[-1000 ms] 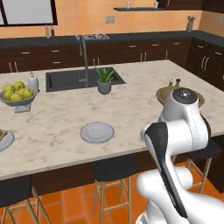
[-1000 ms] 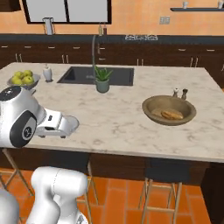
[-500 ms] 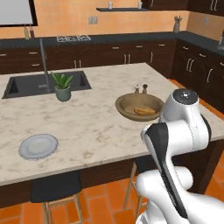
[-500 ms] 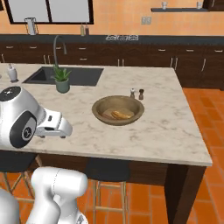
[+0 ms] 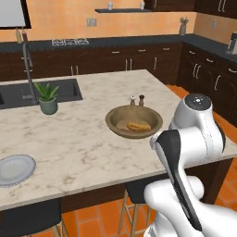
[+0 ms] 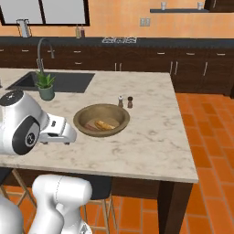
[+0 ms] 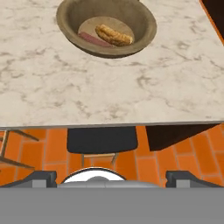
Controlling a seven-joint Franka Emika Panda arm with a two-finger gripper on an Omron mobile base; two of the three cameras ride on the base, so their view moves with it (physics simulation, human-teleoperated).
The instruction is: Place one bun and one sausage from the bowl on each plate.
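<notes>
The wide brown bowl (image 5: 155, 116) (image 6: 124, 114) (image 7: 148, 30) stands on the marble island, with one golden bun (image 5: 139, 126) (image 6: 105, 124) (image 7: 113, 35) and a slim reddish sausage (image 6: 93, 127) (image 7: 93, 39) lying side by side in it. One grey plate (image 5: 14, 169) lies bare near the island's front edge, far left of the bowl. My gripper (image 6: 69, 135) (image 7: 111, 178) hangs at the island's near edge, short of the bowl and apart from it. It is open, fingertips (image 7: 41, 177) wide apart, nothing between them.
Salt and pepper shakers (image 5: 137, 100) (image 6: 125, 101) stand just behind the bowl. A potted plant (image 5: 47, 98) (image 6: 45, 86) and the sink (image 5: 41, 90) are at the back left. A dark stool (image 7: 103, 140) sits under the island's edge. Orange tiled floor lies to the right.
The whole scene has slid left in both base views: the base has driven right along the island, so the bowl now sits near the middle. The gripper stays open.
</notes>
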